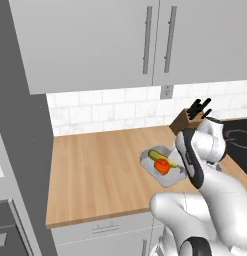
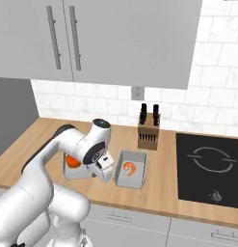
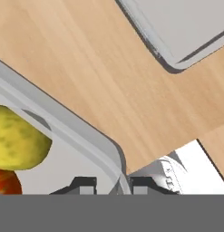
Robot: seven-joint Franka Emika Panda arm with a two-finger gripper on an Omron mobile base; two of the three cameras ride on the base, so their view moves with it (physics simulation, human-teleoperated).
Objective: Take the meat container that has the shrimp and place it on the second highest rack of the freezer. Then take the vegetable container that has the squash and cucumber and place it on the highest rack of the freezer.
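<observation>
Inventory from my position at the wooden table (image 1: pixel 100 175):

Trays, two. One vegetable container (image 1: pixel 171 178) holding one orange-red squash (image 1: pixel 162 166) and one yellow-green cucumber (image 1: pixel 157 155); in the right base view it lies at 9 o'clock of the second tray, mostly behind my arm. One meat container (image 2: pixel 130 170) holding one small curled shrimp (image 2: pixel 130 168), near the table's front edge, apart from the vegetable container.

Pincer, one (image 3: pixel 113 186): my two dark tips are pressed in on the rim of the vegetable container, one tip inside the wall, one outside, pinching the corner. In the hand view the cucumber sits at 9 o'clock and the meat container's corner at 1 o'clock.

Knife block, one (image 2: pixel 149 135), with several dark handles visible in the right base view, at 12 o'clock of the meat container, against the tiled wall.

Cooktop, one (image 2: pixel 211 169), black, at 3 o'clock of the meat container.

Wall cabinets (image 2: pixel 101 38), two bar handles
</observation>
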